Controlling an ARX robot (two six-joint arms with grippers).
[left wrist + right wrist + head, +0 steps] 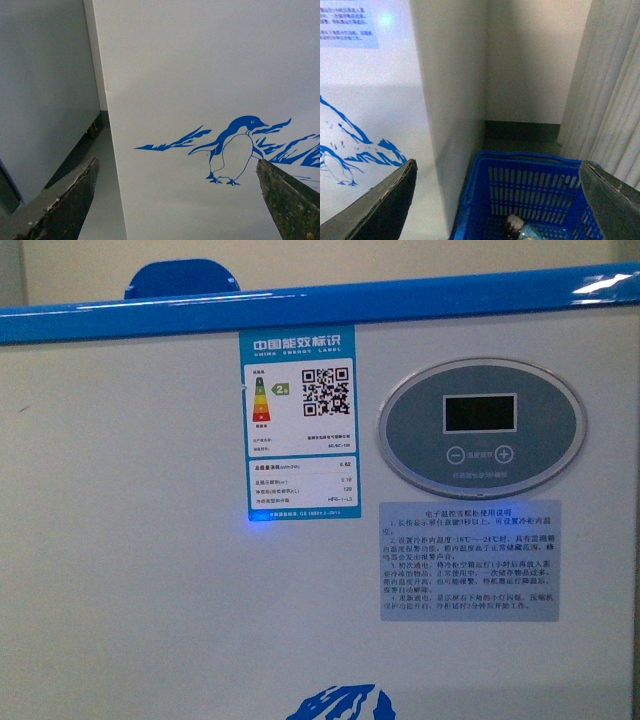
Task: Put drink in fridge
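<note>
The fridge (150,570) fills the front view: white front wall, blue top rim (300,305), an energy label and an oval control panel (481,426). Neither arm shows there. In the left wrist view my left gripper (177,167) is open, close to the fridge's white wall (200,65) with its blue penguin graphic (234,150). In the right wrist view my right gripper (497,167) is open above a blue basket (530,185) beside the fridge's corner (450,100). A drink bottle (520,230) with a dark cap lies in the basket, partly cut off by the frame edge.
A grey cabinet side (45,85) stands just beside the fridge, with a narrow floor gap (102,200) between them. Behind the basket are a pale wall (535,60) and a grey curtain (610,90). An instruction sticker (470,560) sits under the control panel.
</note>
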